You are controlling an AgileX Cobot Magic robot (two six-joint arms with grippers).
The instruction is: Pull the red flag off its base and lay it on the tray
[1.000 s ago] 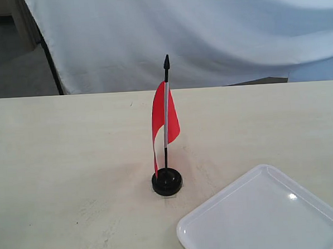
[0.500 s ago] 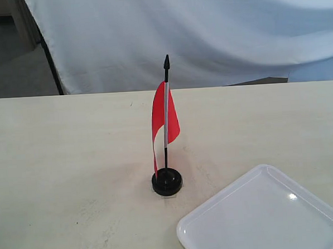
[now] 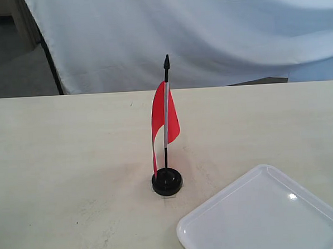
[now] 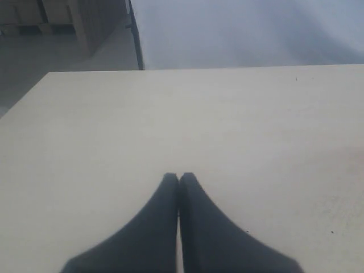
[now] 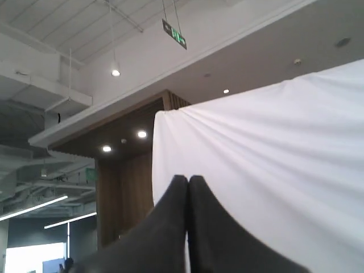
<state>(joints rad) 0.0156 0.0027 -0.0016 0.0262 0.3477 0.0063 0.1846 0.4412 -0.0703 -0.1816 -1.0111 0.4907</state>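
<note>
One flag (image 3: 165, 116), limp red cloth on a thin black-and-white stick, stands upright in the puck-like black base (image 3: 167, 182) mid-worktop (image 3: 62, 163). Close by lies the glossy, round-cornered white tray (image 3: 263, 214), its near corner cut off. Nothing on the table has shifted since a second ago; the dark tapered left fingers (image 4: 159, 227) are pressed together over bare worktop, and the right fingers (image 5: 165, 227) are likewise together, before a white drape (image 5: 273, 170).

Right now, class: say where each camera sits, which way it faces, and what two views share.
Exterior: off the arms, facing the table, red flag, base, tray, curtain; no arm shows.
Left wrist: over the table, facing the curtain; shut left pincer shows.
Right wrist: tilted up at ceiling; shut right pincer shows.
All share the curtain.
</note>
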